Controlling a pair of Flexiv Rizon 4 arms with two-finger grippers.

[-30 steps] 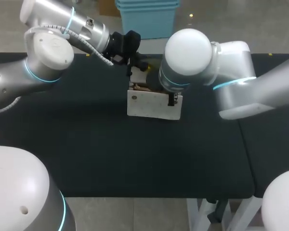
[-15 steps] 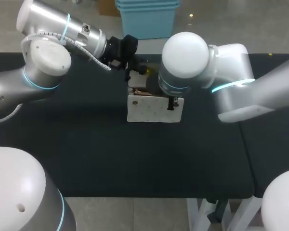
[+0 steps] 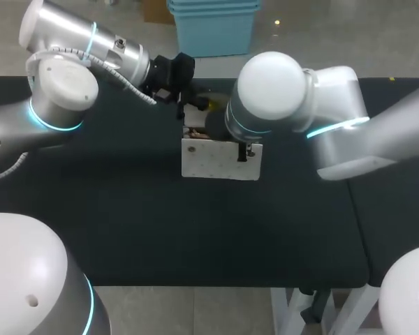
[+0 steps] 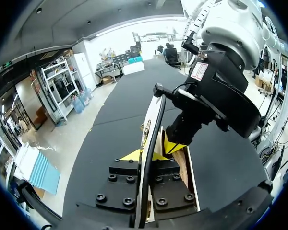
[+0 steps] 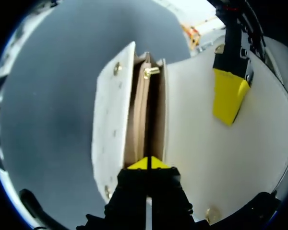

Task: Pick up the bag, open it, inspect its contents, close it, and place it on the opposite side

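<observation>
At the left, the left tool (image 4: 145, 154) was clamped on the edge of the raised flap (image 5: 206, 153) – one yellow finger lay flat on its inner face. The black strap (image 4: 151, 139) ran up past this tool. The white bag (image 3: 216, 160) stood near the middle of the black tabletop (image 3: 126, 209), toward its far edge, with its mouth open and tan pockets showing inside. From the right, the right tool (image 5: 148, 164) was closed on a thin inner wall at the bag's mouth.
</observation>
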